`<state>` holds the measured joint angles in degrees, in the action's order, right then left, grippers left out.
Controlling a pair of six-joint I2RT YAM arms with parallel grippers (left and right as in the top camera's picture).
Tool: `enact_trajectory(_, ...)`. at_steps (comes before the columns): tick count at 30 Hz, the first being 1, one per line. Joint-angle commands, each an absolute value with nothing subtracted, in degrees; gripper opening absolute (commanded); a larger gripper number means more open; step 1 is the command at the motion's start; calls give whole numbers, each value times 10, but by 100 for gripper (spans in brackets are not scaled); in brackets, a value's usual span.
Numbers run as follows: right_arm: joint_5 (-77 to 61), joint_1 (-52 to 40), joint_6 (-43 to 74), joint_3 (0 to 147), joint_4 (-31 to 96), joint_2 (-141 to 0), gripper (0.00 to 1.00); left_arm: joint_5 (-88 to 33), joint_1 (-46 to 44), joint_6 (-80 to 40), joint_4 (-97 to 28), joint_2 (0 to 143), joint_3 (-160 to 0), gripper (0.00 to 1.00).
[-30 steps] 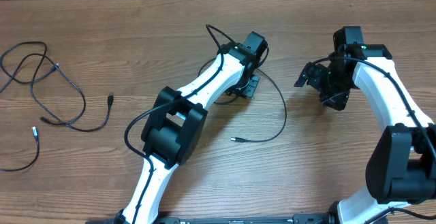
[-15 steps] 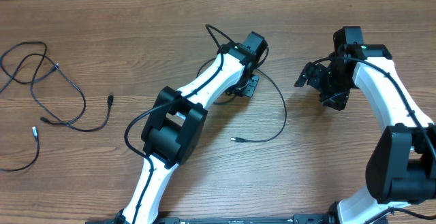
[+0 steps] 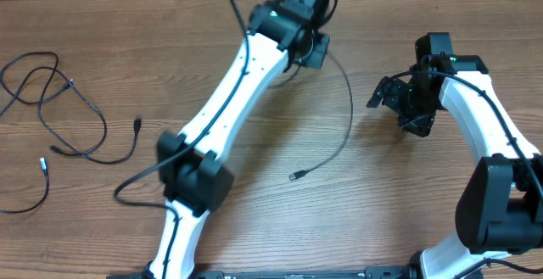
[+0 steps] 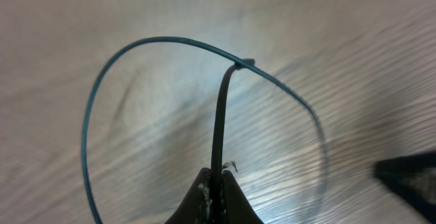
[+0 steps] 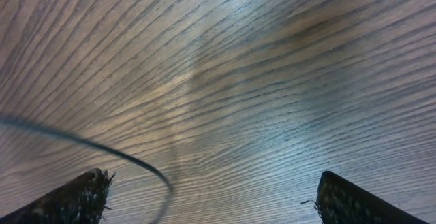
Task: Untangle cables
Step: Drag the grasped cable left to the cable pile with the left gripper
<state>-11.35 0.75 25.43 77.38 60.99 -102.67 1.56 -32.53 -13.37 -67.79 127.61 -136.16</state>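
Note:
My left gripper (image 3: 313,52) is raised near the table's far edge and shut on a thin black cable (image 3: 349,109). The cable arcs down to the right and ends in a small plug (image 3: 294,175) on the table. In the left wrist view the jaws (image 4: 218,178) pinch the cable (image 4: 219,129), which loops out ahead over the wood. My right gripper (image 3: 397,105) is open and empty to the right of this cable. Its fingers (image 5: 76,198) stand wide apart, and the cable (image 5: 102,149) passes near the left one. More loose cables (image 3: 81,109) lie tangled at the far left.
A separate black cord with a silvery-white tip (image 3: 41,164) lies by the left edge. The left arm (image 3: 229,101) stretches diagonally across the middle of the wooden table (image 3: 424,203). The right arm (image 3: 492,135) stands along the right side.
My left arm has stretched out and moved toward the far edge, carrying the cable with it. The cable's arc has straightened and its plug end shifted slightly. The right arm has not moved.

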Motion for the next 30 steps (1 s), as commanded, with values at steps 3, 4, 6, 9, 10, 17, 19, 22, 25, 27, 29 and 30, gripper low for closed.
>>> enact_trajectory(3, -111, 6, 250, 771, 607, -1026, 96, 68, -325, -122, -688, 1181, -1396, 4)
enact_trajectory(4, -111, 6, 250, 771, 607, -1026, 96, 70, -325, -120, -690, 1173, -1396, 4)
enact_trajectory(6, -112, 6, 249, 771, 607, -1026, 96, 77, -325, -119, -692, 1157, -1396, 4)
enact_trajectory(9, -112, 6, 239, 771, 606, -1026, 96, 84, -325, -118, -692, 1134, -1396, 4)
enact_trajectory(10, -112, 6, 239, 771, 606, -1026, 96, 88, -325, -118, -691, 1128, -1396, 4)
enact_trajectory(17, -112, 6, 239, 771, 607, -1026, 96, 118, -313, -118, -684, 1084, -1396, 4)
enact_trajectory(19, -112, 6, 239, 771, 607, -1026, 96, 118, -303, -119, -684, 1073, -1396, 4)
enact_trajectory(22, -112, 6, 239, 771, 607, -1026, 96, 118, -284, -123, -685, 1059, -1396, 4)
enact_trajectory(25, -112, 6, 239, 771, 607, -1026, 96, 117, -261, -130, -687, 1044, -1396, 4)
enact_trajectory(27, -112, 6, 239, 771, 607, -1026, 96, 117, -241, -138, -690, 1034, -1396, 4)
enact_trajectory(29, -112, 6, 237, 771, 607, -1026, 96, 117, -216, -144, -693, 1023, -1396, 4)
enact_trajectory(30, -112, 6, 237, 771, 607, -1026, 96, 116, -202, -148, -694, 1018, -1396, 4)
